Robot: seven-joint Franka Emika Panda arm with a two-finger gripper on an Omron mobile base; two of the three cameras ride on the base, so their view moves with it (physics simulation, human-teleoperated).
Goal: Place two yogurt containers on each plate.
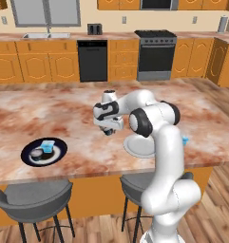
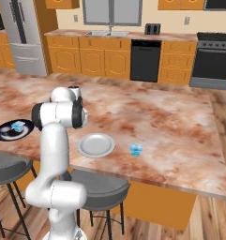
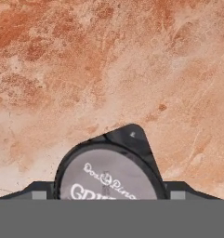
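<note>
One dark round yogurt container (image 3: 106, 179) sits clamped between my jaws (image 3: 106, 197), its grey printed lid facing the hand camera and a dark fingertip (image 3: 38, 191) showing on each side of it, with the marbled desk (image 3: 108, 69) spread out below. From the left base view my jaws (image 1: 108, 131) hang above the desk between the two plates, closer to the grey one. Two more containers are on the black-navy plate (image 1: 60, 153) near the desk's front edge, out to my left: a pale blue squarish cup (image 1: 47, 146) towards the back of it and a dark round cup (image 1: 37, 153) just beside that, nearer the front. In the right base view the same plate (image 2: 2, 134) shows with the blue cup (image 2: 17, 126) on it. The light grey plate (image 2: 95, 145) lies bare near the front edge of the desk, partly behind my arm in the left base view. The other pale blue cup (image 2: 136, 149) stands on the desk just beside that plate, on its right, not touching it. Two grey stools (image 1: 33, 199) are tucked under the desk's front edge, and beyond the desk runs a wall of orange cabinets (image 1: 35, 61) with a dishwasher (image 1: 92, 60) and a stove (image 1: 156, 54).
</note>
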